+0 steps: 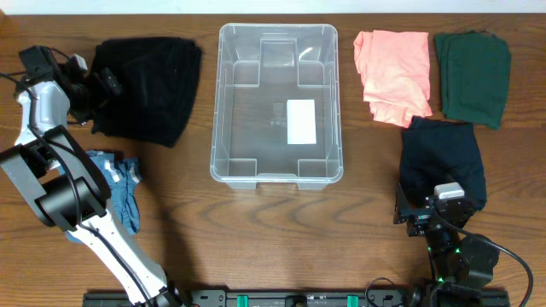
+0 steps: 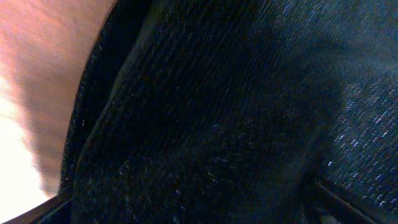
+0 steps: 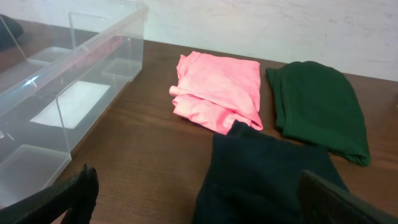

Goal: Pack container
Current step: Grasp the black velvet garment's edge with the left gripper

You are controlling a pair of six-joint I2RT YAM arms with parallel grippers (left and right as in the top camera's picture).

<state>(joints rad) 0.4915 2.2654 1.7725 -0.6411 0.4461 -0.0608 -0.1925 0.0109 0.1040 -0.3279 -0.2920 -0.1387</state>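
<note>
Container (image 1: 223, 128) sits empty, centre frame. Left gripper (image 1: 98, 85), jaws spread, is low over the black garment (image 1: 158, 81) upper left; I should pinch a thick fold. Right gripper (image 3: 199, 186) hangs released.
</note>
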